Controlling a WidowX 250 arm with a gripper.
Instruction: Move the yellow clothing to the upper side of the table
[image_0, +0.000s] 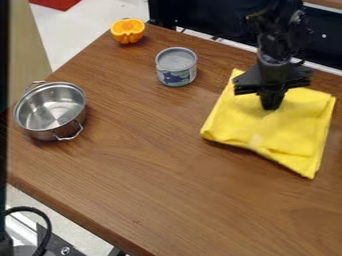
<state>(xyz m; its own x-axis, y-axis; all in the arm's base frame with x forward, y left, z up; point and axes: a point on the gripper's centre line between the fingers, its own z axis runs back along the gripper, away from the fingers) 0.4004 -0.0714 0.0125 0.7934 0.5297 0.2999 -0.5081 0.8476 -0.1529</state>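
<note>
Worktop (153, 175) carried the yellow cloth (294, 125) at right, the pot (50, 107) at left. Gripper (270, 106) stood over the cloth, pressed together; whether it pinched cloth could not be told.

Yellow cloth (287, 127) partly hidden behind gripper (270, 106)

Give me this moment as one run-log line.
gripper: down at upper part of yellow cloth | cloth: folded, right side of table | can: upper middle | pot: left | orange half: upper left corner

Even light, soft shadows
</note>
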